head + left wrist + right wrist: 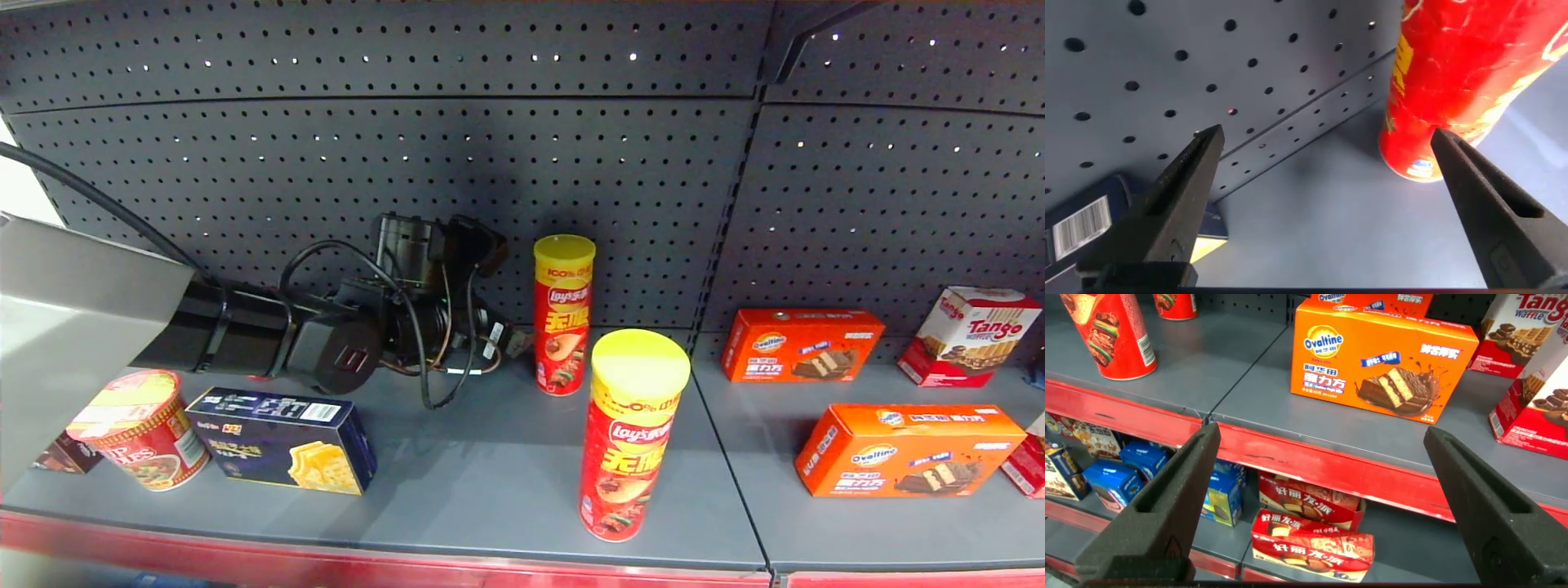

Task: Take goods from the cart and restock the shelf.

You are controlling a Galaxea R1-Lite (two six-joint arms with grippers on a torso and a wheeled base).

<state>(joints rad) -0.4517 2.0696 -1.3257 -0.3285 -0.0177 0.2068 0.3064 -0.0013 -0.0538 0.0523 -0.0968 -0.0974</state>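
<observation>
1. The left gripper [1327, 139] lies low over the shelf [490, 482], close to the pegboard [408, 163]. Its two dark fingers [1184, 204] stand wide apart with nothing between them.
2. The rear can [563, 314] stands just past the fingertips, off toward one finger and not touched. In the head view it is just right of the left arm's end, near the pegboard.
3. The front can [635, 433] stands near the shelf's front edge, right of the rear can and apart from it.
4. Both cans are upright, with the long axis vertical, the lids on top and the print facing the front.
5. The cans are tall round tubes, glossy red with flat yellow lids. The shelf is a matt grey sheet with a red front strip. The pegboard is dark, with even rows of small round holes.
6. The right gripper [1323, 437] hangs in front of the shelf's edge, its wedge-shaped fingers [1167, 506] spread wide and empty. Beyond them an orange box [1384, 359] lies flat on the right bay, long side along the edge. Red packs [1315, 539] lie on the level below.
7. In front of the arm, a blue box [286, 441] lies on its long side, beside a red cup [139, 441].
</observation>
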